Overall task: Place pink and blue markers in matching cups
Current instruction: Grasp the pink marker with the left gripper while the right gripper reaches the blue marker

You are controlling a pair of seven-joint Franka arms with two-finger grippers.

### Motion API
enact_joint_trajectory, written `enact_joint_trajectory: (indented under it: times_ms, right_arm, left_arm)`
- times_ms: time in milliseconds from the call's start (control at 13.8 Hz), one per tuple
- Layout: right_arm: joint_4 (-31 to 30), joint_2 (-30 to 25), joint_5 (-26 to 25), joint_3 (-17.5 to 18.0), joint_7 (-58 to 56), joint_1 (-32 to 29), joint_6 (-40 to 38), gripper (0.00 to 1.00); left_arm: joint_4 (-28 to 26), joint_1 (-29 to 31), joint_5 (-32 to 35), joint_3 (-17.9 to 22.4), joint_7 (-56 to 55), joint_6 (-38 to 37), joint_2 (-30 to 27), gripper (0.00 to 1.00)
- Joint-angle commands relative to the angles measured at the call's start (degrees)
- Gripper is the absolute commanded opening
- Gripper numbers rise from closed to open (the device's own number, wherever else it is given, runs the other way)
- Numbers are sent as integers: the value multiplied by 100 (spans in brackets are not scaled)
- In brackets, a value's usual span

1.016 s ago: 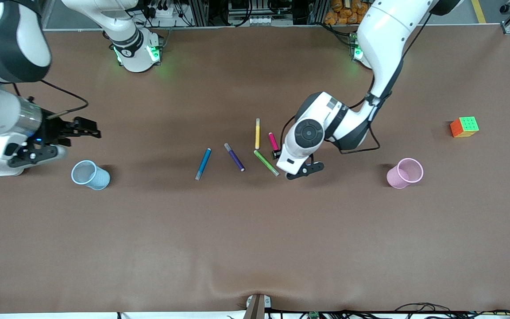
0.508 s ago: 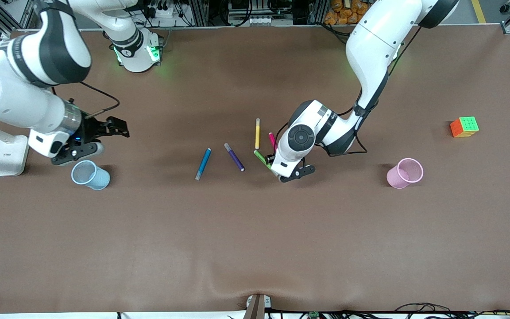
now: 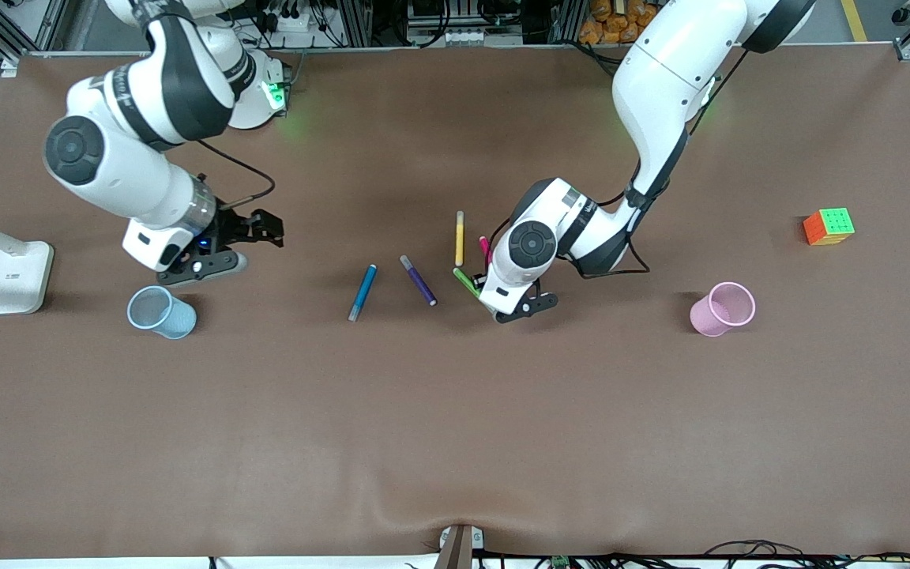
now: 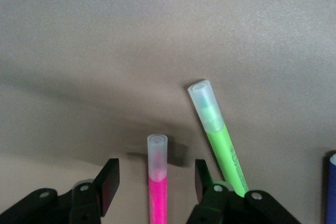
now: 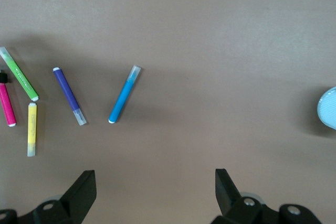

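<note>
The blue cup and the pink cup are seen nearest the front camera, the blue one toward the right arm's end of the table, the pink one toward the left arm's end; both stand upright so that their open mouths face up. In the right wrist view only a sliver of the blue cup's rim is caught at the frame edge.

Slightly farther from the camera, between the cups, the blue marker is laid flat, apart from the other pens. A purple pen lies beside it, then a green pen, and a yellow pen farther still.

The left gripper is lowered over the pink marker, with the wrist bent steeply down from an arm reaching in from its base. Its fingers are spread, one on each side of the marker, and no contact is seen. In the front view the pink marker is largely hidden by the left wrist, and the near end of the green pen is covered as well.

The right gripper is held above bare table, farther from the camera than the blue cup. Its fingers are spread wide with nothing between them.

A colour cube sits toward the left arm's end, and a white lamp base near the right arm's end, its stem cut off by the frame.
</note>
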Motion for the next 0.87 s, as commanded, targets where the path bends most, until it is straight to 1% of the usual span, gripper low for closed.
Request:
enact_joint_trajectory:
  times_ms: [0, 73, 218, 290, 508, 726, 798]
  right_arm:
    - [-209, -132, 47, -41, 164, 139, 164, 100]
    - [-209, -105, 29, -41, 235, 183, 199, 100]
    - [-209, -26, 29, -41, 253, 271, 261, 100]
    - [-209, 9, 29, -41, 262, 272, 278, 100]
    - [-209, 88, 29, -41, 262, 385, 340, 100]
    - [-209, 220, 21, -50, 638, 640, 524, 100]
    - [-209, 298, 12, -50, 727, 710, 655, 100]
  left_arm:
    - [44, -96, 74, 46, -120, 114, 102, 55]
    - [44, -96, 74, 46, -120, 114, 102, 51]
    - [44, -87, 75, 55, -120, 176, 154, 46]
    - [44, -87, 74, 55, -120, 202, 181, 41]
    - [62, -53, 74, 55, -120, 202, 155, 3]
    - [71, -8, 74, 55, -111, 141, 67, 0]
    - [71, 27, 66, 55, -102, 36, -55, 0]
